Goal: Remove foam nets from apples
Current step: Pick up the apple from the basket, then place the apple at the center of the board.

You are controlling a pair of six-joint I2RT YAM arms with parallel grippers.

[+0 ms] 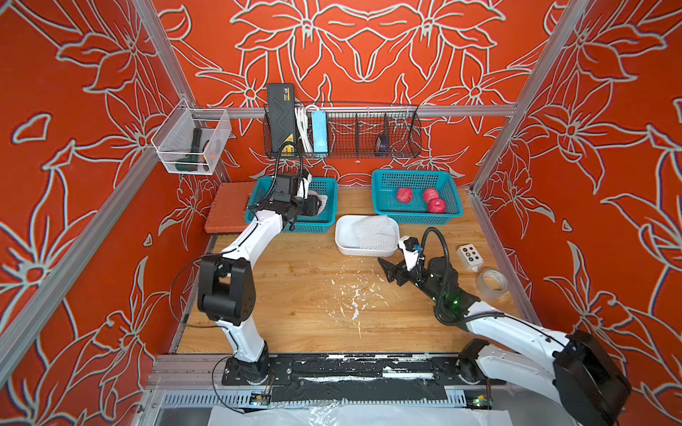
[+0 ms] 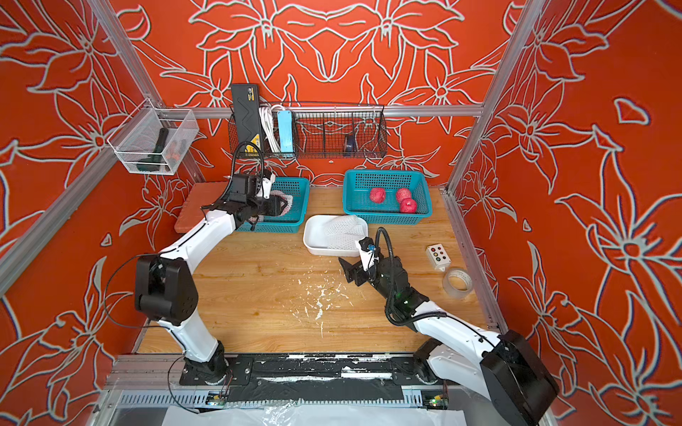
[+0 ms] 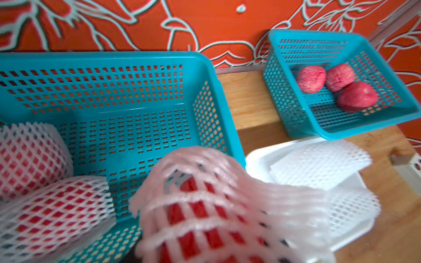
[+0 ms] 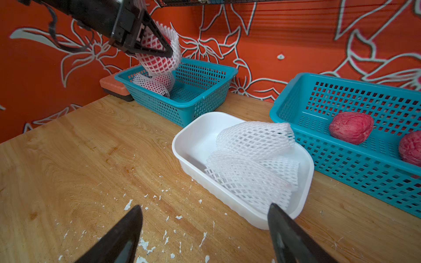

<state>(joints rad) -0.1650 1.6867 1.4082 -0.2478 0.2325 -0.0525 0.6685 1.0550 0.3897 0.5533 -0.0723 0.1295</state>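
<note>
Left tool (image 4: 159,42) of mine clamps a netted apple (image 4: 159,61), held above the left basket (image 4: 205,95); two more netted apples (image 3: 29,154) sit inside. My right tool (image 4: 205,208) is wide, holding nothing, over the table (image 4: 68,148) near the white tray (image 4: 193,136) of empty foam nets (image 4: 250,159). Three bare apples (image 1: 404,194) lie in the right basket (image 1: 409,182).

netted apple (image 3: 198,205) blurry, edge-cut | bare apple (image 4: 411,148) edge-cut

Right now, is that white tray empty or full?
Partly full: the white tray holds loose foam nets, with no apples in them.
</note>
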